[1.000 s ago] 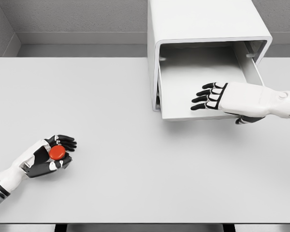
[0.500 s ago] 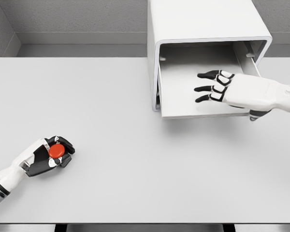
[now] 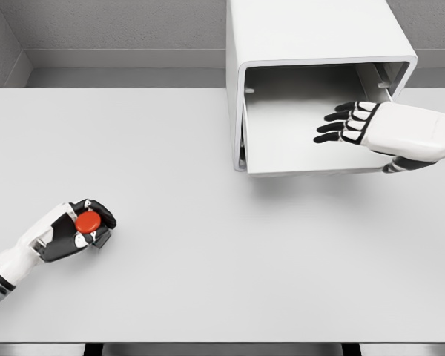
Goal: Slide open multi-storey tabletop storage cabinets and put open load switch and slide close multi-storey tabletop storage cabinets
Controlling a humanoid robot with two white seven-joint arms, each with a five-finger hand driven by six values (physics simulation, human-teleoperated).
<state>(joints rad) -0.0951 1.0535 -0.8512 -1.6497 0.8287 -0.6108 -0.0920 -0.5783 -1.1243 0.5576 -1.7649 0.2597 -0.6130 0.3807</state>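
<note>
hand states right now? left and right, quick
Left hand: shut on the red-buttoned black load switch, low over the white table.
Right hand: open, fingers spread, holding nothing, over the white cabinet's pulled-out drawer.

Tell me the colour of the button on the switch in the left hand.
Red, on the switch held in the left hand; head view.

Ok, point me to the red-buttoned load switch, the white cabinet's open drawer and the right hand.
red-buttoned load switch (image 3: 87, 221), head view, red button top.
white cabinet's open drawer (image 3: 282, 133), head view, bare floor.
right hand (image 3: 371, 126), head view, knuckles.
</note>
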